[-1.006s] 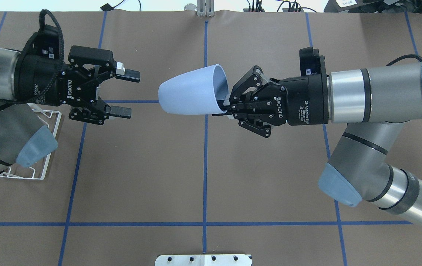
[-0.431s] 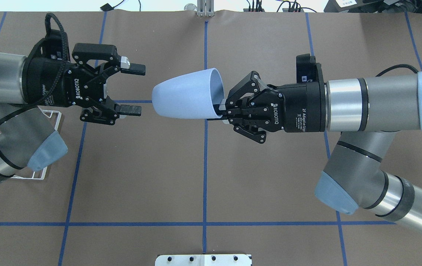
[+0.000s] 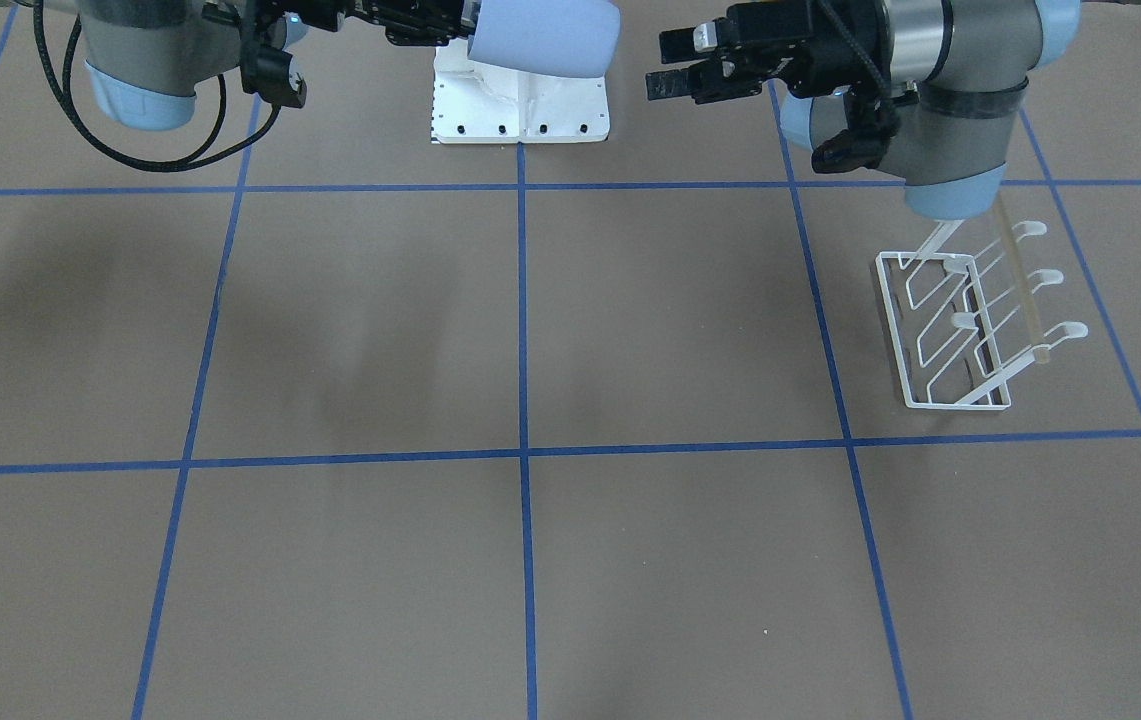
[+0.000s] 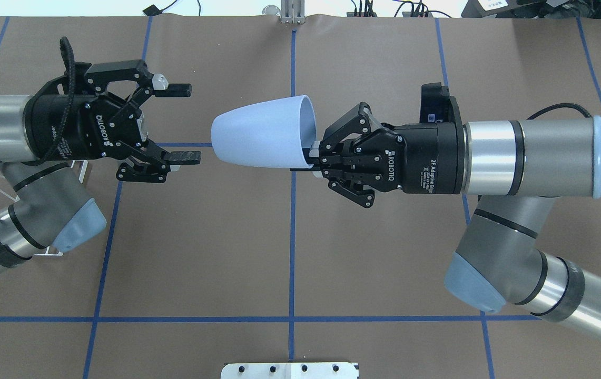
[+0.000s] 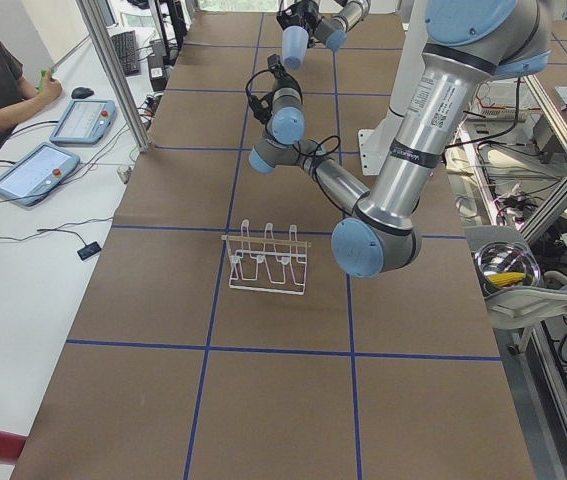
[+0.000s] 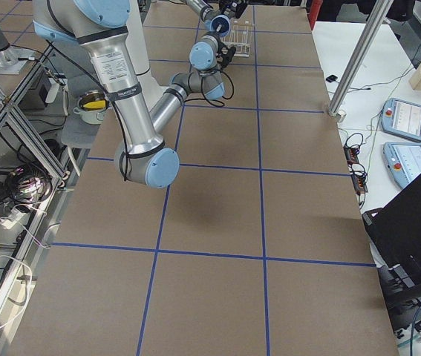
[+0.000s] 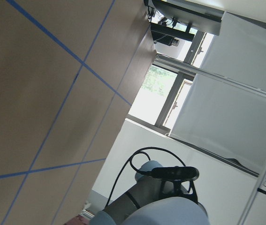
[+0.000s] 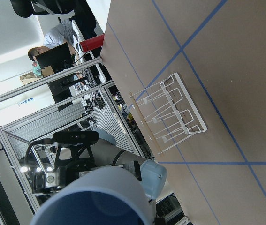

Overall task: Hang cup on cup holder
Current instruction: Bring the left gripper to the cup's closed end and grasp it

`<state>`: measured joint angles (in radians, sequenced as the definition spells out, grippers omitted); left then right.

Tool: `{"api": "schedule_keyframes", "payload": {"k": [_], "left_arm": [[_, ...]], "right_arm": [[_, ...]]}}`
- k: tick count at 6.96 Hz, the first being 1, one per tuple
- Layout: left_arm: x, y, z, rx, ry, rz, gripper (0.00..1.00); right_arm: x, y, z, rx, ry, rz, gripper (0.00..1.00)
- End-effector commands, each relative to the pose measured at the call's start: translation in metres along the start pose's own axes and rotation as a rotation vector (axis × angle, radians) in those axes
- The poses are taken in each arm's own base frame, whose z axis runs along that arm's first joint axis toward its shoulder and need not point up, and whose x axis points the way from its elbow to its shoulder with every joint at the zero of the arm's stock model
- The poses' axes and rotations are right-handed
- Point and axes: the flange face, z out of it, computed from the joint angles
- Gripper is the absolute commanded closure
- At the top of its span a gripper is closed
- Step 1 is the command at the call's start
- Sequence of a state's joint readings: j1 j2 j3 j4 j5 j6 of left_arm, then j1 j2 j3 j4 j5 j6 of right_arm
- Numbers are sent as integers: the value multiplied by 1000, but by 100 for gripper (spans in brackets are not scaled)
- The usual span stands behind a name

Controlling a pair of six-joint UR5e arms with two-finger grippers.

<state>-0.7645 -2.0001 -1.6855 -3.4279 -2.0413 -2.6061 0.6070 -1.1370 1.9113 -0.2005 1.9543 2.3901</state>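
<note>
The cup holder is seen beneath the left arm; the cup, clamped at its rim by the right gripper, is now held nearer the wide-spread left gripper than a second ago, so a handover is expected

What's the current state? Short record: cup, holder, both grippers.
cup: in the air, on its side, base toward the left gripper
holder: on the table by the left arm, prongs bare
right gripper: jaws shut on cup rim
left gripper: jaws open, facing the cup, not touching it
hang: not yet done
</note>
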Motion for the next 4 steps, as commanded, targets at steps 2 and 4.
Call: {"api": "schedule_keyframes", "payload": {"k": [2, 4], "left_arm": [[1, 11, 5, -36, 72, -62, 3], [-8, 18, 14, -61, 66, -78, 3]], "right_arm": [[9, 1, 8, -10, -53, 19, 100], [9, 1, 12, -13, -51, 20, 100]]}}
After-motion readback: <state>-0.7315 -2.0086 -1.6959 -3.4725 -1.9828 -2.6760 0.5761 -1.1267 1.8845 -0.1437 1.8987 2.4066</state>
